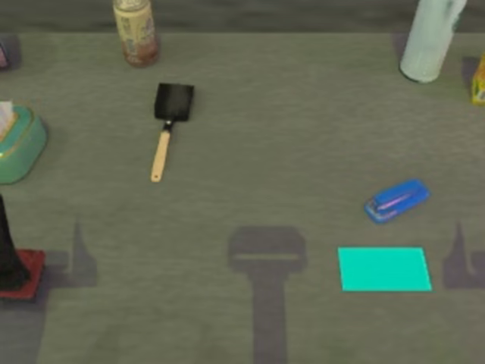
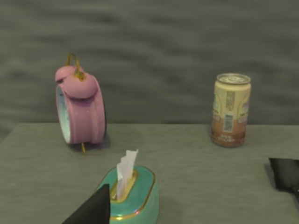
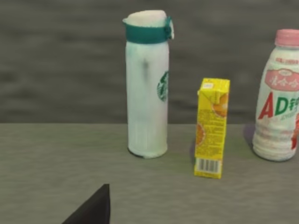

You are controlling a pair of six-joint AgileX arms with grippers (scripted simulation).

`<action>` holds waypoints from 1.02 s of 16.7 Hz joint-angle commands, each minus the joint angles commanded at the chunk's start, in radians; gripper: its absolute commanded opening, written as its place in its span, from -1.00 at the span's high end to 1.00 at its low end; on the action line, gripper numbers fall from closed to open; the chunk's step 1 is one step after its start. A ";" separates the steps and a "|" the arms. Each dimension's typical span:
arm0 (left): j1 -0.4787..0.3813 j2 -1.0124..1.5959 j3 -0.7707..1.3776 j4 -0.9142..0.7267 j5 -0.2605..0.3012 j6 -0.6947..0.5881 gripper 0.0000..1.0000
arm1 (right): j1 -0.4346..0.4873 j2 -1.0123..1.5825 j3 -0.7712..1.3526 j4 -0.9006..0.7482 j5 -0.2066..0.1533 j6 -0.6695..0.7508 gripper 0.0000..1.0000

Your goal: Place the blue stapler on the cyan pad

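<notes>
The blue stapler [image 1: 395, 201] lies tilted on the right half of the table, its pinkish strip facing up. Just in front of it, with a narrow gap of table between them, lies the flat cyan pad [image 1: 384, 269] with nothing on it. Neither arm shows in the top view; only their shadows fall on the table. A dark tip of my left gripper [image 2: 96, 210] shows in the left wrist view, near a green tissue box. A dark tip of my right gripper [image 3: 96, 210] shows in the right wrist view, over bare table. Neither wrist view shows the stapler or the pad.
A black spatula [image 1: 170, 125] lies left of centre. At the back stand a can [image 1: 136, 30], a white thermos [image 1: 430, 34] and a yellow juice box [image 1: 479, 80]. The tissue box [image 1: 19, 144] and a red-based object [image 1: 19, 269] sit at the left edge. A pink alarm clock [image 2: 79, 112] stands far left.
</notes>
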 joint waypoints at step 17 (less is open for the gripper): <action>0.000 0.000 0.000 0.000 0.000 0.000 -1.00 | 0.203 1.141 0.961 -0.677 0.001 -0.934 -1.00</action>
